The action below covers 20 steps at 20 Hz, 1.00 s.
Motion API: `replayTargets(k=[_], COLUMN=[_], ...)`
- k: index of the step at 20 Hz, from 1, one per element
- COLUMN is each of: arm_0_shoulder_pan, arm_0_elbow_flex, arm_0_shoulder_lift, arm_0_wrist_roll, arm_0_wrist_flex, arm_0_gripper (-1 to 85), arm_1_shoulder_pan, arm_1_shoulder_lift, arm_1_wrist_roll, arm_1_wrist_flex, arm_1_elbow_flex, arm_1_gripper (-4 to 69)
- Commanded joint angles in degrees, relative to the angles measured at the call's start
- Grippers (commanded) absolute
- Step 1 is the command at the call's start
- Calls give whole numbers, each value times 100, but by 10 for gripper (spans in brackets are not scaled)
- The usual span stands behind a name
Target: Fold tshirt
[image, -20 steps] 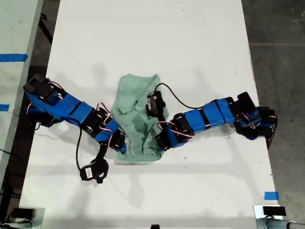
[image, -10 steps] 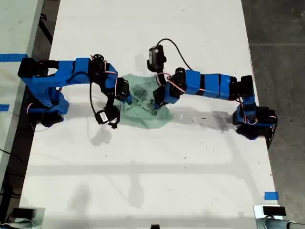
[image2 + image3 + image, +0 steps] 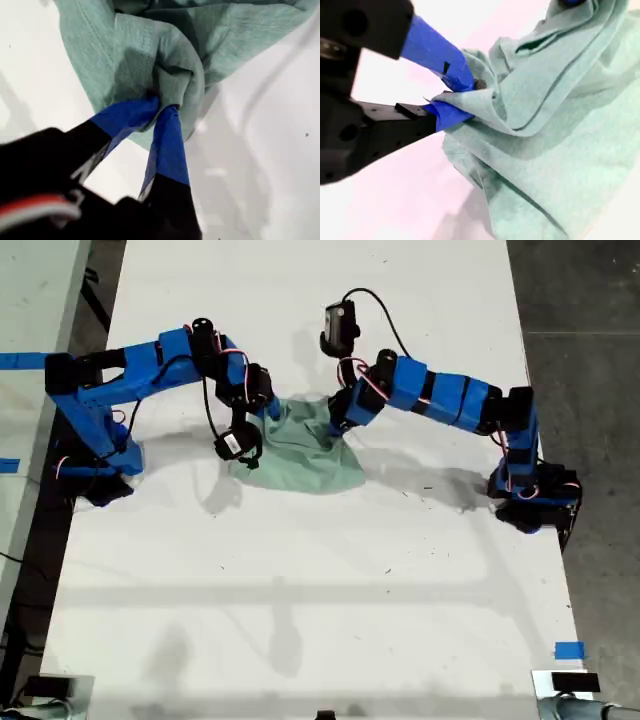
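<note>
Between both end effectors, tshirt [image 3: 305, 450]

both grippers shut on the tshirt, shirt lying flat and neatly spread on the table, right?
Not flat. The tshirt is bunched and crumpled, as the exterior view shows. The rest holds: my first gripper and my second gripper are each shut on a fold of it.

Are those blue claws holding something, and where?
Both hold the pale mint-green cloth t-shirt: my first gripper and my second gripper each pinch a bunched fold.
</note>
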<state>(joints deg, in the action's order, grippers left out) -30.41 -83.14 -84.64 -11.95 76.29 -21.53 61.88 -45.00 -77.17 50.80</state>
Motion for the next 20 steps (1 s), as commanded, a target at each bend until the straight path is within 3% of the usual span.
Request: replayTargets(k=[1,5,11,14,16,20], arm_0_shoulder_pan=[-439,-1468,-2531,-2232,-1846,-527], arm_0_elbow_flex=[237,105,-1494,-2971,-4421,-6601], arm_0_shoulder_lift=[-229,-1301,-3208,-4553,-5959,-8314], arm_0_wrist_roll=[-70,-290,-624,-624,-457,554], arm_0_wrist_flex=[62,624,422,-97,-668,-1072], arm_0_gripper=[306,314,313,291,205,14], arm_1_shoulder_pan=[-439,-1187,-1503,-1204,-932,-360], arm_1_shoulder_lift=[466,1257,3472,4816,5889,7945], arm_1_wrist_roll=[-9,-290,-448,-378,-114,633], arm_1_wrist_flex=[-158,-1028,-1002,-756,-483,-396], arm_1_elbow_flex=[-475,-378,2109,3560,4702,6882], arm_1_gripper=[389,308,258,190,133,122])
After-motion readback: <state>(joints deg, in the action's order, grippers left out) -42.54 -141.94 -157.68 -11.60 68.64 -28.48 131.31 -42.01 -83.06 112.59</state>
